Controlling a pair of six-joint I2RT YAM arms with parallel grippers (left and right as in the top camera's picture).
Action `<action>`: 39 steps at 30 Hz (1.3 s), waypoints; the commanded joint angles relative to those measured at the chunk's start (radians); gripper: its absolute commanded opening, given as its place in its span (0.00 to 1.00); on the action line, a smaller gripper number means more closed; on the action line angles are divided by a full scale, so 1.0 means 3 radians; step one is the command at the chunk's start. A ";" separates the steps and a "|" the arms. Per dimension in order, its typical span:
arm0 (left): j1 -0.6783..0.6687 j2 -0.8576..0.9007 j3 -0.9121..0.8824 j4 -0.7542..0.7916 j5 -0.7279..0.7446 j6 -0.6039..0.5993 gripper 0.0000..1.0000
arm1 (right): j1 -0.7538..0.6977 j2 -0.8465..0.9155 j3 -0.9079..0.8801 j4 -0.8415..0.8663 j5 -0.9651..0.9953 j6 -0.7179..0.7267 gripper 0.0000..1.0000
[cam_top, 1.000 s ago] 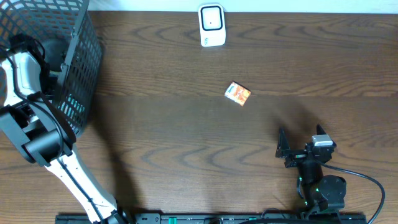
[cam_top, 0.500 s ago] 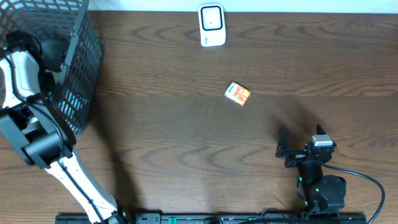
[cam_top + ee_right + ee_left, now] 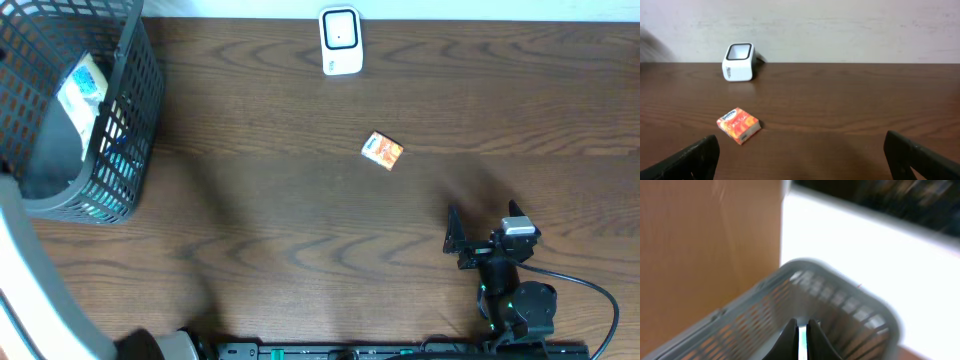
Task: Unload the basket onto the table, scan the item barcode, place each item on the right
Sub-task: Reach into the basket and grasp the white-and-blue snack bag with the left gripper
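The left tool [image 3: 803,326] points at the rim of the mesh basket [image 3: 130,120]. Its two black fingers [image 3: 790,339] are squeezed together, with just a hairline sliver of light between them. That wrist view is super blurry, so there's no telling if anything is pinched in there. The overhead only catches a smear of that arm along the left edge.

The right tool [image 3: 801,150] sits at the near right of the worktop [image 3: 260,230]. Its jaws are spread wide apart, gripping nothing and touching nothing.

The small orange box [image 3: 383,150] lies flat mid-worktop, well apart from both tools. It's a bit nearer and to the right of the white scanner [image 3: 340,41], which stands at the far edge. A white-and-blue packet [image 3: 82,85] lies inside the basket at the far left.
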 commanded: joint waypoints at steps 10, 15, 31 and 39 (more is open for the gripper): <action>-0.0041 0.0153 -0.0029 -0.0258 0.0046 0.0168 0.77 | -0.0017 -0.0011 -0.0005 -0.0015 0.0003 0.0033 0.99; -0.0038 0.0556 -0.0029 -0.0346 0.0038 0.0163 0.97 | -0.0017 -0.0011 -0.0005 -0.0014 0.0003 0.0033 0.99; -0.0038 0.1695 -0.0029 -0.0097 0.0039 0.0661 0.98 | -0.0017 -0.0011 -0.0005 -0.0014 0.0003 0.0033 0.99; -0.0038 0.2116 -0.0031 -0.0183 0.0596 0.0825 0.98 | -0.0017 -0.0011 -0.0005 -0.0015 0.0003 0.0033 0.99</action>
